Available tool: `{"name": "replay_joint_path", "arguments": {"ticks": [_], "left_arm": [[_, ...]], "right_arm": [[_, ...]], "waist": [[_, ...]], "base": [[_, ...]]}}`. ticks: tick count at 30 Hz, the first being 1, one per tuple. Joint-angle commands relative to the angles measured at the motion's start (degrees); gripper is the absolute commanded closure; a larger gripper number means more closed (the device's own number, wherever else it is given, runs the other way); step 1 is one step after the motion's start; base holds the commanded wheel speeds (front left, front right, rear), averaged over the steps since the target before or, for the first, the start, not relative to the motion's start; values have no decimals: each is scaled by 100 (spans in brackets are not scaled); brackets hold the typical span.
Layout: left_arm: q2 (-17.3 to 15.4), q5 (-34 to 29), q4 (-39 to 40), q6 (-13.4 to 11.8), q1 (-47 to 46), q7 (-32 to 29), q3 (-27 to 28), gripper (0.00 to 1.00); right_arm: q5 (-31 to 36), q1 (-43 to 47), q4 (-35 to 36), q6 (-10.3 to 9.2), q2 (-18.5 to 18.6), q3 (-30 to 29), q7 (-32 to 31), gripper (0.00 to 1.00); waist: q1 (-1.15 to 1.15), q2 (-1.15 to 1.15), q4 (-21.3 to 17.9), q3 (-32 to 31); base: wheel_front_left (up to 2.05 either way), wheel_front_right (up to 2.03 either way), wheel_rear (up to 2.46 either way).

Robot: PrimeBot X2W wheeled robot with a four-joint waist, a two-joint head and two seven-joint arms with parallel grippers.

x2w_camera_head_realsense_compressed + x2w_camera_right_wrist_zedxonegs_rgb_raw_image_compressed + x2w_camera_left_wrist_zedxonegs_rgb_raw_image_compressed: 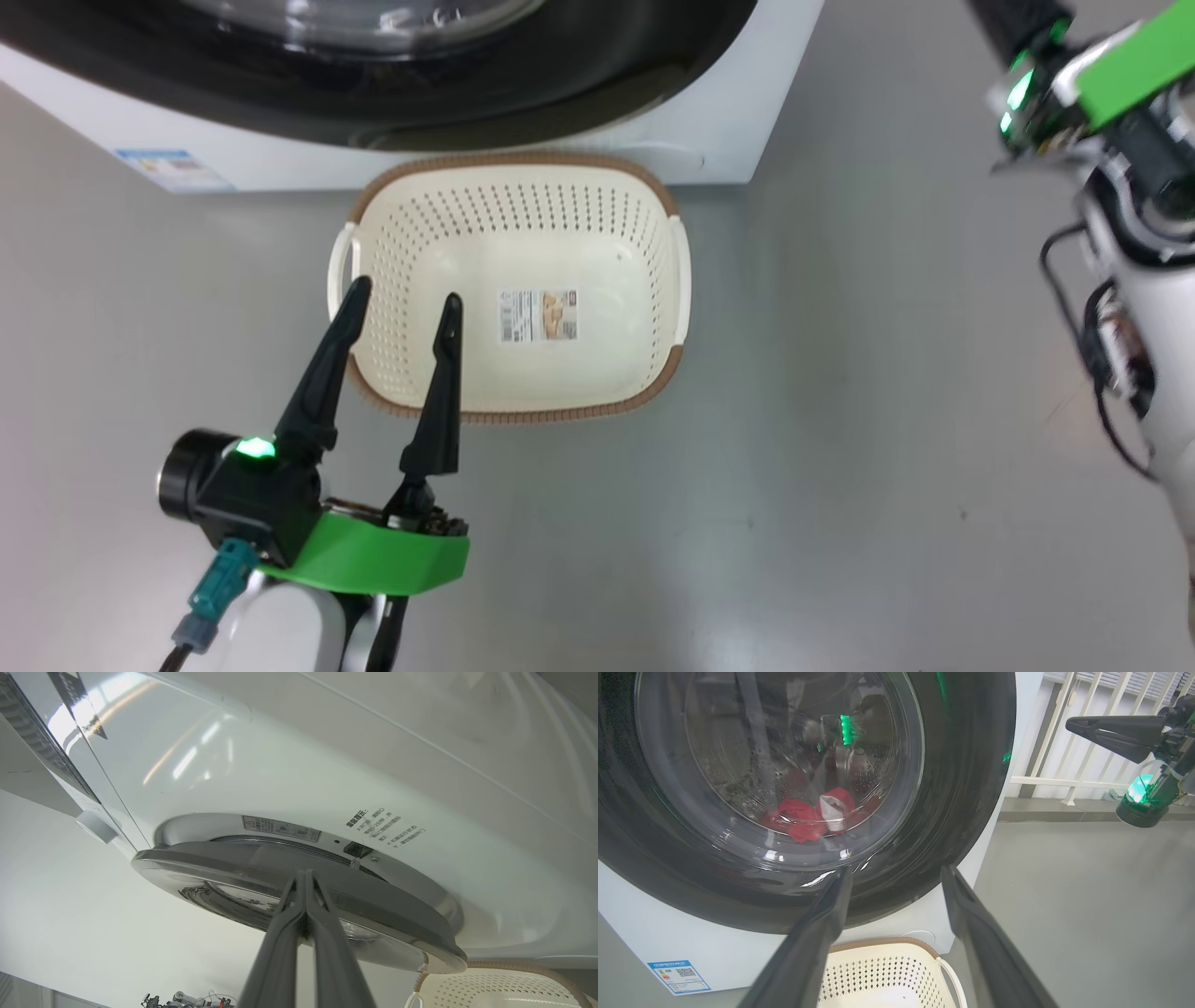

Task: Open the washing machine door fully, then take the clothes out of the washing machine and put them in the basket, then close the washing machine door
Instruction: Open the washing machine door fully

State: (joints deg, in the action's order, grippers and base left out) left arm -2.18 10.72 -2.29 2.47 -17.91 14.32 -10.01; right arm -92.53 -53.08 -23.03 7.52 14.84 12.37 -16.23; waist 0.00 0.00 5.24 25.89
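The big white front-loading washing machine [654, 933] is marked by a small blue label [678, 975] low on its front. Its large round door with a wide glossy black rim and bulging clear glass window [966, 788] is seen standing ajar from the machine's front. Bright red garments bunched with a small white cloth [808, 819] are seen through the glass, low in the drum. The small cream perforated plastic basket with a brown woven-look rim [513, 413] is set upright on the floor just before the machine, below the door, with a sticker [539, 315] on its floor.
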Motion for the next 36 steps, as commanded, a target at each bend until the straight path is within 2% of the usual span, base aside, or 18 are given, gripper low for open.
{"name": "replay_joint_path", "arguments": {"ticks": [1, 16, 28, 36], "left_arm": [[-70, -3, 160, -47, -105, 68, 123, 0], [-70, 20, 140, -97, -393, 68, -39, 0], [-70, 84, 98, -135, -482, 68, -185, 0], [-70, 110, 83, -134, -524, 68, -270, 0]], "right_arm": [[-92, -189, 81, -3, -9, -13, -90, 100], [-569, -1203, -440, -3, -344, -322, -1039, 100], [-418, -1644, -756, -3, -420, -432, -1599, 100], [-218, -1819, -896, -3, -473, -440, -1721, 100]], "waist": [[0, 0, 77, 209], [0, 0, 145, 699], [0, 0, 294, 854], [0, 0, 397, 941]], "base": [[0, 0, 0], [0, 0, 0], [0, 0, 0], [0, 0, 0]]}}
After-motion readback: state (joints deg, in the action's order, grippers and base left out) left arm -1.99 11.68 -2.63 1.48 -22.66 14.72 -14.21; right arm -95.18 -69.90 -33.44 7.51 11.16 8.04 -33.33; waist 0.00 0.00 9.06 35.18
